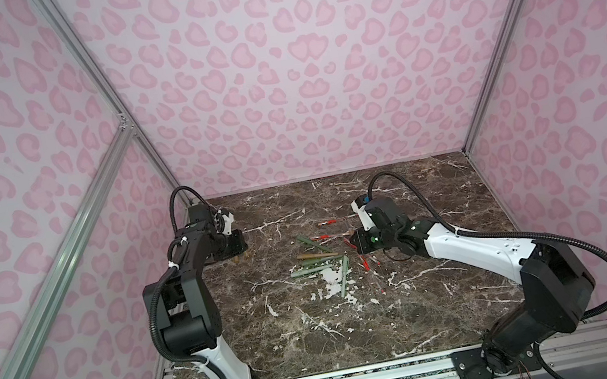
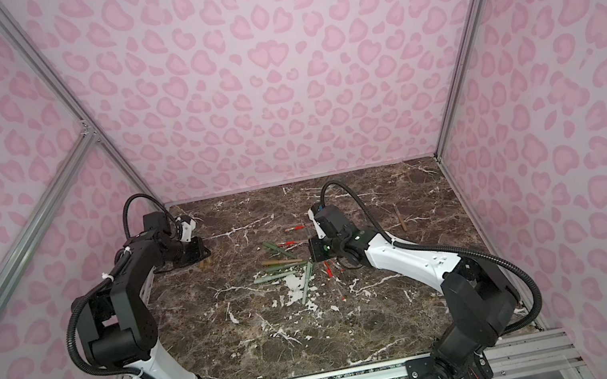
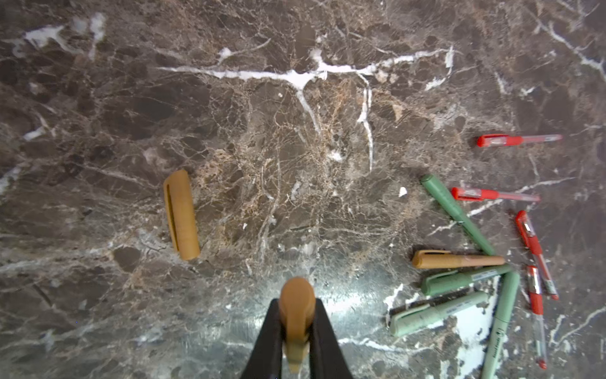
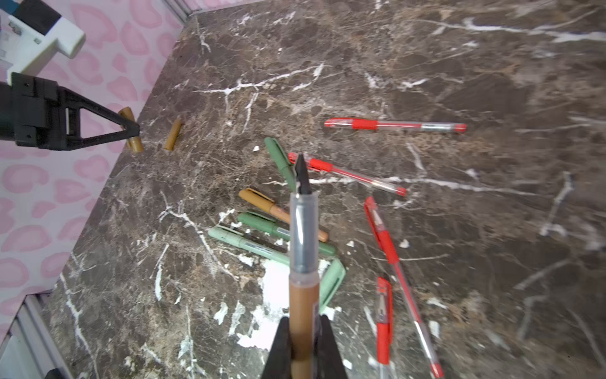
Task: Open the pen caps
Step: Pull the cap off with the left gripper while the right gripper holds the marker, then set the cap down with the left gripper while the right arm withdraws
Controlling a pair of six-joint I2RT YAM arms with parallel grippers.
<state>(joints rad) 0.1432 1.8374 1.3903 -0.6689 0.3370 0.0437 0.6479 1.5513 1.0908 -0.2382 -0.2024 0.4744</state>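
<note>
Left wrist view showed the left jaws clenched on a tan-brown cap at the tabletop's far left, seemingly to drop it beside another loose cap, while the right jaws gripped the bared pen.

High stereo pair — wrist cameras skim tabletop.

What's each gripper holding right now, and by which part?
Left gripper pinches a tan-brown pen cap around its middle, rounded end poking out. Right gripper grips an uncapped brown pen by its brown barrel, black tip exposed ahead.
</note>
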